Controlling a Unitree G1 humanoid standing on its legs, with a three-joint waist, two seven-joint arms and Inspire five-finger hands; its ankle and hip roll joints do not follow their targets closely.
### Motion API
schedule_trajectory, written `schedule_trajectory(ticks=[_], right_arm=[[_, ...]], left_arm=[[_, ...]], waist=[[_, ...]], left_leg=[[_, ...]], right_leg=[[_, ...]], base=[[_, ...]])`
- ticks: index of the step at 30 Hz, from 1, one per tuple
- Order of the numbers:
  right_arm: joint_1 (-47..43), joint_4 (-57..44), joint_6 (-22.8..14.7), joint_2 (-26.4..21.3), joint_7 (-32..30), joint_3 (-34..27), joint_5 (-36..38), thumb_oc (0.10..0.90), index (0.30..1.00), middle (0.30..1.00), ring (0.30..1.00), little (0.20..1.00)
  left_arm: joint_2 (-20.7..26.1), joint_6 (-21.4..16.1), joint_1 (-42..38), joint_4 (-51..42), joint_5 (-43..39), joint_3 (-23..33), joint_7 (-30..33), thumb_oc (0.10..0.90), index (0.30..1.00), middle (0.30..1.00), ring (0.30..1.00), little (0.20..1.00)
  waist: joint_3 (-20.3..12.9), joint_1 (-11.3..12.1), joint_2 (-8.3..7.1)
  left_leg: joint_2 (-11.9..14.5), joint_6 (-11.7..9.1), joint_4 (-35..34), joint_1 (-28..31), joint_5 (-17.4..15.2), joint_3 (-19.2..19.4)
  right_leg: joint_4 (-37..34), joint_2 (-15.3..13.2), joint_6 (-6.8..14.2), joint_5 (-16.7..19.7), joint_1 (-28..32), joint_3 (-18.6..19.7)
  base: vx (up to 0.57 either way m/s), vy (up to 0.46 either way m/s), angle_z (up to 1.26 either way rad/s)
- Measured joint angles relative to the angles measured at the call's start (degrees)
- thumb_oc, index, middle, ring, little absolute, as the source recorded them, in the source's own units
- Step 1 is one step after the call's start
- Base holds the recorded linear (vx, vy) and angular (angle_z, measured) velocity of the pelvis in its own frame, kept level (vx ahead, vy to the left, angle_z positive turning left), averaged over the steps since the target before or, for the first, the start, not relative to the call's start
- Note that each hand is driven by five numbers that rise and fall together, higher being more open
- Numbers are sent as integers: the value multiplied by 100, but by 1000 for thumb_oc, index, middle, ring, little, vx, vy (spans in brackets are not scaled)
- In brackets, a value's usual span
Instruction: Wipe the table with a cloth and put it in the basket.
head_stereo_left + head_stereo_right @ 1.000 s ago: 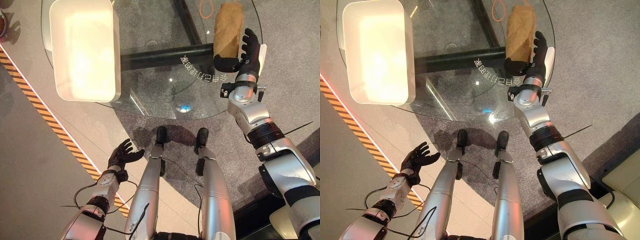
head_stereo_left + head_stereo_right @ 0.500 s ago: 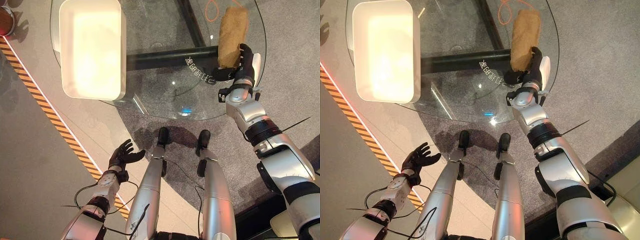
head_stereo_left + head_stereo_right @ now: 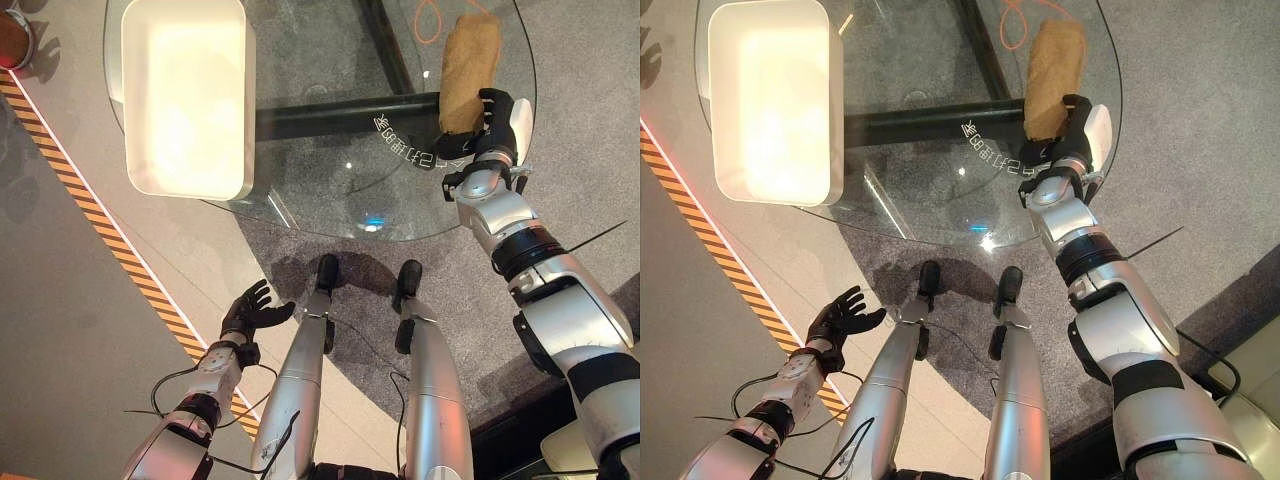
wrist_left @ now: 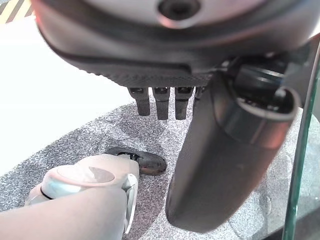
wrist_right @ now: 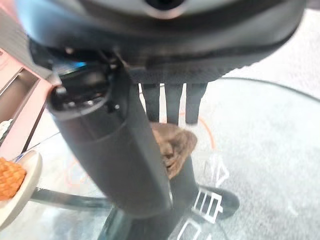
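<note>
A brown cloth [image 3: 468, 65] lies folded in a long strip on the right side of the round glass table [image 3: 340, 190]. My right hand [image 3: 492, 118] is at the cloth's near end, with its fingers curled over the edge and the thumb below, pinching it. The right wrist view shows the cloth [image 5: 175, 147] bunched between the thumb and the fingers [image 5: 172, 102]. The white rectangular basket [image 3: 190, 190] stands on the table's left side, far from the cloth. My left hand [image 3: 250, 310] hangs low beside the table, open with fingers spread and nothing in it.
A black bar of the table's base [image 3: 340, 112] and an orange cord loop [image 3: 435, 20] show through the glass. Yellow-black striped tape [image 3: 90, 220] runs along the floor at the left. A pale dish with something orange [image 5: 10, 180] sits on the table beyond the cloth.
My right hand's fingers, spread beside the cloth a second ago, have curled onto its near end. The camera has shifted a little. The left hand has stayed put.
</note>
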Motion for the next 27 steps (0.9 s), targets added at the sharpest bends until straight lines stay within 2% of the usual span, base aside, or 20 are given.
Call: schedule_trajectory(ticks=[6,12,21,22,23,24,27], right_arm=[[-110,269,-71,-61,200,0,-13,100,300,300,300,200],[-110,270,-79,-65,235,-1,-14,100,300,300,300,200],[-110,273,-165,-65,262,1,-19,116,314,314,314,216],[-110,273,-173,-65,262,1,-19,295,467,467,467,395],[-110,272,-180,-63,262,1,-19,380,540,540,540,480],[-110,272,-181,-62,262,2,-19,800,900,900,900,900],[-106,273,-182,-57,260,9,-16,800,900,900,900,900]], left_arm=[[-7,28,0,-4,-1,-19,1,800,900,900,900,900],[-11,63,0,-6,-2,-202,-3,800,900,900,900,900],[-14,68,0,-5,-3,-196,-3,800,900,900,900,900],[-14,68,0,-6,-3,-196,-3,800,900,900,900,900],[-14,68,0,-6,-3,-196,-3,800,900,900,900,900],[-14,68,0,-6,-3,-196,-3,800,900,900,900,900],[-14,68,0,-7,-4,-197,-7,800,900,900,900,900]], waist=[[8,12,116],[6,7,119],[6,-17,120],[6,-20,120],[6,-22,120],[6,-23,120],[6,-24,120]], left_leg=[[-2,1,-9,-3,0,-8],[-2,0,-16,-3,0,-10],[0,0,-32,-24,-1,-10],[0,0,-34,-25,0,-10],[0,-1,-35,-25,0,-9],[0,-1,-35,-26,0,-9],[0,-1,-36,-26,0,-9]], right_leg=[[-5,-7,1,-8,0,-9],[-9,-6,4,-13,-2,-13],[-12,-6,19,-26,-30,-12],[-12,-3,19,-26,-31,-12],[-12,-5,19,-26,-33,-12],[-12,-5,17,-25,-33,-11],[-12,-5,19,-26,-34,-12]], base=[[0,0,0],[0,0,0],[0,0,0],[0,0,0],[0,0,0],[0,0,0],[0,0,0]])
